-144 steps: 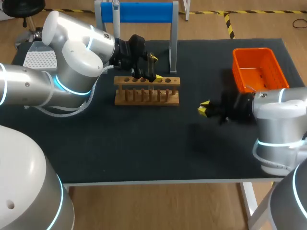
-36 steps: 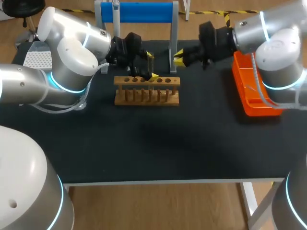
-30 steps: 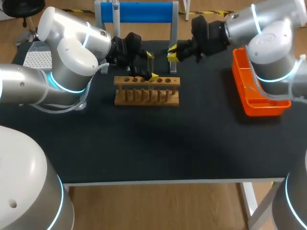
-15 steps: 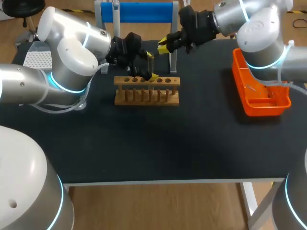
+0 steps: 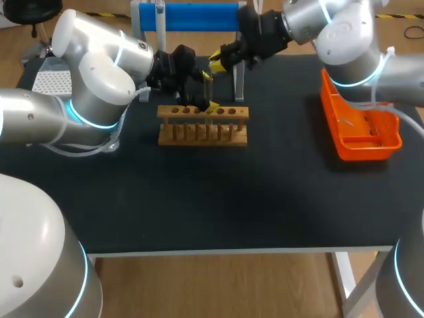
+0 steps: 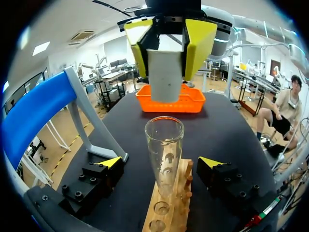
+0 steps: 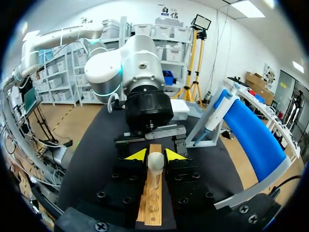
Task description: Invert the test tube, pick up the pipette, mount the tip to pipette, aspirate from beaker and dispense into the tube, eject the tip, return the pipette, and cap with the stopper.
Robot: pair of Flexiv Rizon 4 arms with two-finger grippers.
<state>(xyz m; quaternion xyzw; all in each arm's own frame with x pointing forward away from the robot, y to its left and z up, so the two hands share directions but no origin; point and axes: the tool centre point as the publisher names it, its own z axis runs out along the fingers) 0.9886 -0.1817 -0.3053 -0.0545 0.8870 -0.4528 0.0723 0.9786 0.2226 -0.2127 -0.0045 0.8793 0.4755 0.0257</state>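
Note:
A clear glass test tube stands mouth up in the wooden rack. My left gripper is open, with a yellow-tipped finger on either side of the tube and clear of the glass. Just above the tube's mouth hangs a white stopper, and my right gripper is shut on it. In the right wrist view the stopper sits between the yellow fingertips, with the rack directly underneath. The pipette hangs on the blue stand.
An orange basket stands at the table's right side. A white tip box sits at the far left, partly behind my left arm. The stand's post rises close beside my right gripper.
My right arm has swung left across the back of the table with the stopper and now hangs over the rack. The left arm and the tube have not moved.

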